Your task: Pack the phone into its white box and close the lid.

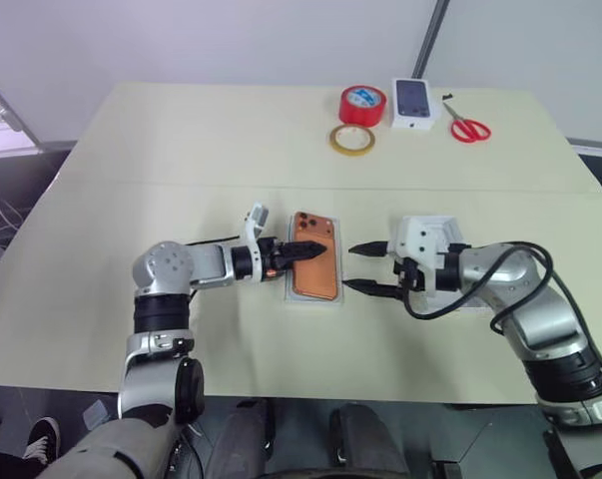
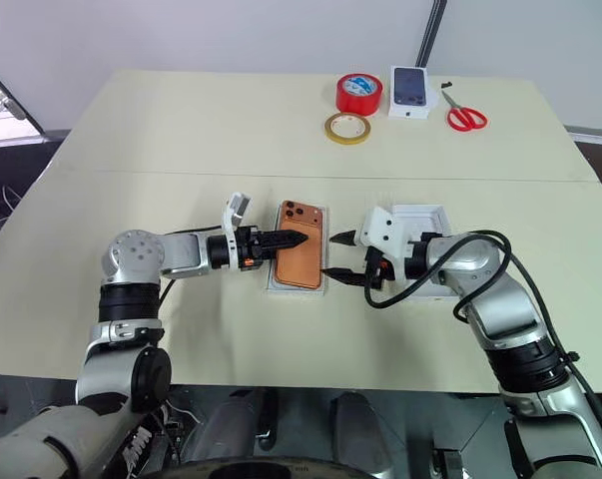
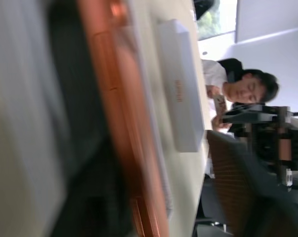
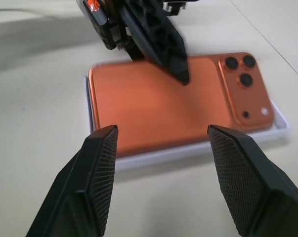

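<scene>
Beige table [image 1: 181, 150] — phone [image 1: 314, 271] in white box [image 4: 188, 153]; both arms level, facing inward.

Bright even indoor light, soft shadows, left wrist view heavily blurred, window glare

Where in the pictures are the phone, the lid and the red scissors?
phone [image 4: 153, 106]: right wrist view, middle of its orange back.
lid [image 2: 427, 217]: right eye view, far white edge behind the right arm.
red scissors [image 1: 469, 129]: left eye view, on the red handles.
</scene>
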### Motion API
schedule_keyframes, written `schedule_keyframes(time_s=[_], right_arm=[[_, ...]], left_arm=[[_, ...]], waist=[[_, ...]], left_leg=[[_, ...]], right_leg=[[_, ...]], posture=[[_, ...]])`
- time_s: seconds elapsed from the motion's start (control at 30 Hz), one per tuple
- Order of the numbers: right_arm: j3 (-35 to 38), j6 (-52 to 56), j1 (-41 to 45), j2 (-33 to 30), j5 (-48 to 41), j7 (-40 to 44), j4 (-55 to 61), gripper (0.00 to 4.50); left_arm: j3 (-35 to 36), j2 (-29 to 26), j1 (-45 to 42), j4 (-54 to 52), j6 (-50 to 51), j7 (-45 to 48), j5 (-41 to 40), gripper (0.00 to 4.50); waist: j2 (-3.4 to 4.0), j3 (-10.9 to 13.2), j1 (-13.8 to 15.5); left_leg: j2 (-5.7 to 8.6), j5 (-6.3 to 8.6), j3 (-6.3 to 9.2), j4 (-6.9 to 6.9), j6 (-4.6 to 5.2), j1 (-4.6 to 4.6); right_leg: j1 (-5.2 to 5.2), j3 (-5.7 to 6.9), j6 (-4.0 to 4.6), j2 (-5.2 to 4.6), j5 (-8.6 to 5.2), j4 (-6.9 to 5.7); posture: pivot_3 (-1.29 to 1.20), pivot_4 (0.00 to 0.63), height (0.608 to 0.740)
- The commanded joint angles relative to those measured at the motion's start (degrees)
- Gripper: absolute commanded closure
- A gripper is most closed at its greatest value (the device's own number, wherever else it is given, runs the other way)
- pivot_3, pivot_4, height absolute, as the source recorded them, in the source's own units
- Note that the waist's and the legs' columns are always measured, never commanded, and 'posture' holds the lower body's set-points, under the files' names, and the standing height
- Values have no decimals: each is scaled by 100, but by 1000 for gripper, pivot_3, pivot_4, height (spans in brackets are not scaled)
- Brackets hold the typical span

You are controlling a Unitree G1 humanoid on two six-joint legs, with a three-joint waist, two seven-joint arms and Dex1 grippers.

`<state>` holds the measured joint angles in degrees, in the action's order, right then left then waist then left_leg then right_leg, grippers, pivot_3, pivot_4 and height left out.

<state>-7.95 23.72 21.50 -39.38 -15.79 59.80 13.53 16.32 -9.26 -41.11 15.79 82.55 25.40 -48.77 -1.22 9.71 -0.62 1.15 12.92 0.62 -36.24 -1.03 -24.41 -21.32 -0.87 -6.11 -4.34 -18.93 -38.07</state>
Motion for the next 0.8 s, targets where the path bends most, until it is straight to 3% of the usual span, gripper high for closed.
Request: schedule_keyframes(time_s=[0.03, 0.33, 0.73, 0.8], right_arm=[[21, -126, 30, 33, 17, -77, 152, 1457], [-112, -412, 169, 160, 216, -146, -219, 1457], [-113, -546, 366, 334, 386, -309, -582, 1457], [-88, -606, 475, 357, 505, -459, -792, 1722]], left_arm=[[121, -82, -153, -227, 186, 6, -146, 344], [244, -438, -206, -1144, 741, -137, -243, 344], [450, -740, 240, -1774, 530, -291, -27, 344], [155, -973, 404, -1828, -42, -282, 336, 851]], waist=[[1, 0, -4], [1, 0, -2], [1, 0, -4], [1, 0, -5]], left_leg=[[0, 0, 0, -1, 1, 1], [0, -10, 0, 1, -13, 1], [0, -12, 0, 1, -16, 1], [-1, -12, 0, 1, -17, 1]], right_leg=[[1, 0, 0, 0, 0, -1], [0, 0, 0, 2, 0, -2], [-1, 0, 0, 2, 0, -3], [-2, 0, 0, 3, 0, -4]], posture=[[0, 150, 740], [0, 150, 740], [0, 150, 740], [0, 150, 740]])
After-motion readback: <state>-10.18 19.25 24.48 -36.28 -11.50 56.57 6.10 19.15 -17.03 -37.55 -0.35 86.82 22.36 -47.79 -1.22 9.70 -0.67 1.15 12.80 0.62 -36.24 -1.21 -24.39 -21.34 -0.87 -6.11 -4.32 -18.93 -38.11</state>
